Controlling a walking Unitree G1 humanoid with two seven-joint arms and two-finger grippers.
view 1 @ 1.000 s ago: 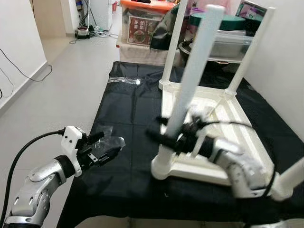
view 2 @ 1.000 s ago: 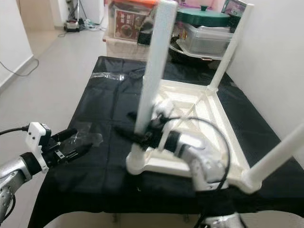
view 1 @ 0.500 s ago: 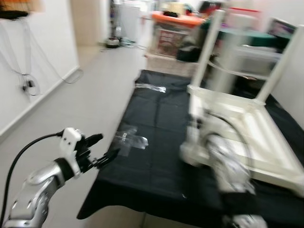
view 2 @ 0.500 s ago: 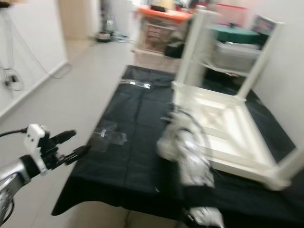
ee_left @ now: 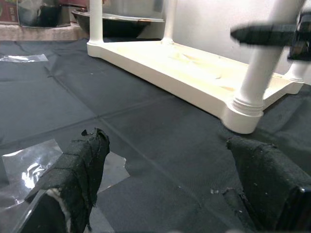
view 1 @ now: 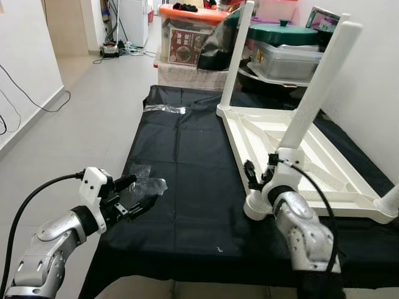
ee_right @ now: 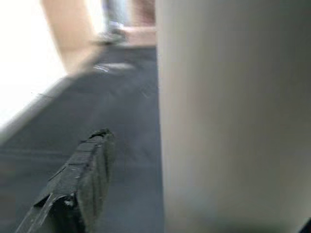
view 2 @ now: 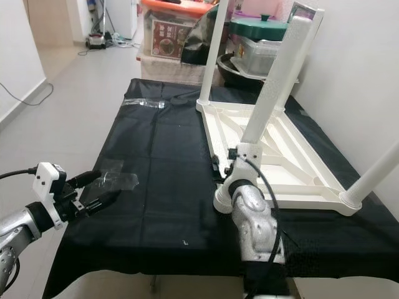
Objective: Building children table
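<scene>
- Left eye view: the white plastic children's table [view 1: 299, 146] lies upside down on the black-covered bench [view 1: 187, 180], toward the bench's right edge, legs pointing up. The right end effector [view 1: 260, 175] sits at the base of the white round near leg [view 1: 315, 93], at the table corner nearest the bench's front edge; whether its fingers press the leg I cannot tell here. The left end effector [view 1: 138, 193] hovers at the bench's front-left corner, fingers parted, gripping nothing, just over a crumpled clear plastic bag [view 1: 146, 184].
- Right eye view: same layout. A second clear plastic wrapper [view 2: 144, 103] lies near the bench's far-left corner. Beyond the far edge stand a clear storage box with an orange lid [view 2: 169, 28] and a green-lidded pot [view 2: 257, 28] on a grey container.
- Left wrist view: two black fingers [ee_left: 80, 170] spread wide apart above the black cover, the clear bag under one of them; the upturned table lies ahead with its near leg rising from the corner socket.
- Right wrist view: blurred. The white leg [ee_right: 228, 111] is very close, one black finger [ee_right: 80, 182] beside it with a gap between; the other finger is nearly out of frame, so a grip cannot be confirmed.
</scene>
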